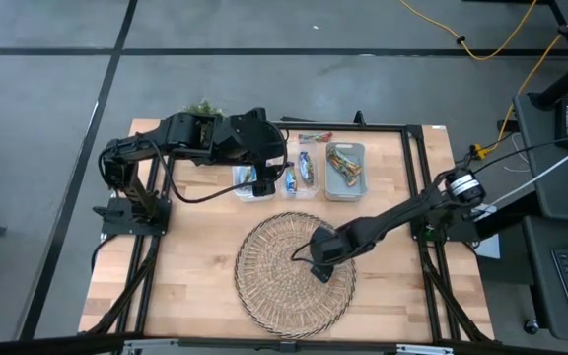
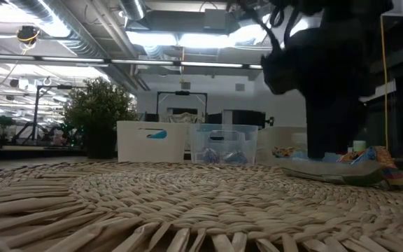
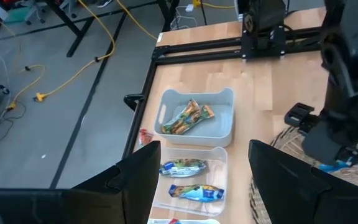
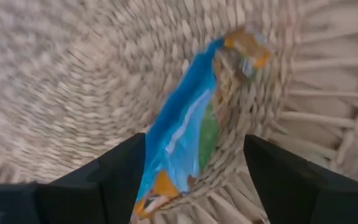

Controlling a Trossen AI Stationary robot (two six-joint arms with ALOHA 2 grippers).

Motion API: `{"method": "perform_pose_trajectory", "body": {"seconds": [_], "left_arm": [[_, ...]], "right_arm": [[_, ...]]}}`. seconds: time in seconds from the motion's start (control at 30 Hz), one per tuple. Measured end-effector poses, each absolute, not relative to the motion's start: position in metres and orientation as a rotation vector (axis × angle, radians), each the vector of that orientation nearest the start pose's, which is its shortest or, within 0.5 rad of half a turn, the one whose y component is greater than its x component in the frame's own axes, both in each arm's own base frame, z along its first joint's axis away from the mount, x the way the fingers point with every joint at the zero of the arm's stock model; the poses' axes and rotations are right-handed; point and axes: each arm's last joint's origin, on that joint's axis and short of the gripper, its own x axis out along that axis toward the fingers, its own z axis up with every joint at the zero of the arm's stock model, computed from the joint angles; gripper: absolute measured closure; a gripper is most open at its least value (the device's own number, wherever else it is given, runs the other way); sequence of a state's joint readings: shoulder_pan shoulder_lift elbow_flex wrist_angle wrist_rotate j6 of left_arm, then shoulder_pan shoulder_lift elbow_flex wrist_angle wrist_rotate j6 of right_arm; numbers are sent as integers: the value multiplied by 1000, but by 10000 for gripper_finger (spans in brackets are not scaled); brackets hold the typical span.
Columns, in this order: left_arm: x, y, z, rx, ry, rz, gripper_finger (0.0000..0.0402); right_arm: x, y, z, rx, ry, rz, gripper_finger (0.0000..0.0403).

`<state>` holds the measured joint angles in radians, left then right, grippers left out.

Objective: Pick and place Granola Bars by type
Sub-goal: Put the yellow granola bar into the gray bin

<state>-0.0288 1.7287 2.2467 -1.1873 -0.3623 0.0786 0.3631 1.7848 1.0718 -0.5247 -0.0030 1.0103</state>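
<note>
A blue granola bar [image 4: 188, 124] with green and orange ends lies flat on the round wicker tray [image 1: 264, 281]. My right gripper [image 4: 194, 180] is open and low over it, one finger on either side of the bar's near end. In the low view the bar [image 2: 348, 168] shows beneath that dark gripper [image 2: 327, 150]. My left gripper [image 3: 204, 186] is open and hovers above the row of bins [image 1: 264, 185]. Two blue bars [image 3: 191, 180] lie in the middle bin, green-brown bars [image 3: 188, 118] in the right bin [image 1: 345, 170].
The three bins stand side by side at the table's far side, with the left bin [image 1: 248, 182] under my left arm. One more bar [image 1: 314, 136] lies on the table beyond the bins. A potted plant [image 1: 202, 106] stands at the far left corner. Black rails frame the table.
</note>
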Motion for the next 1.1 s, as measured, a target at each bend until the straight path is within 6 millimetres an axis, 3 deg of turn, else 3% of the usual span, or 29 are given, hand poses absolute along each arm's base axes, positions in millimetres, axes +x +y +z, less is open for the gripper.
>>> {"method": "perform_pose_trajectory", "body": {"seconds": [0.27, 0.4, 0.63, 0.77, 0.93, 1.1], "left_arm": [[319, 1, 479, 188, 671, 284, 167], [319, 0, 479, 188, 671, 283, 167], [319, 1, 479, 188, 671, 283, 167], [319, 1, 479, 188, 671, 283, 167], [319, 1, 479, 188, 671, 284, 167], [319, 1, 478, 189, 677, 283, 167]], "right_arm": [[314, 118, 144, 640, 1265, -336, 150], [314, 118, 144, 640, 1266, -335, 211], [313, 119, 144, 634, 1282, -301, 359], [312, 119, 148, 622, 1284, -279, 370], [301, 113, 175, 594, 1225, -316, 353], [271, 102, 240, 513, 991, -412, 371]]}}
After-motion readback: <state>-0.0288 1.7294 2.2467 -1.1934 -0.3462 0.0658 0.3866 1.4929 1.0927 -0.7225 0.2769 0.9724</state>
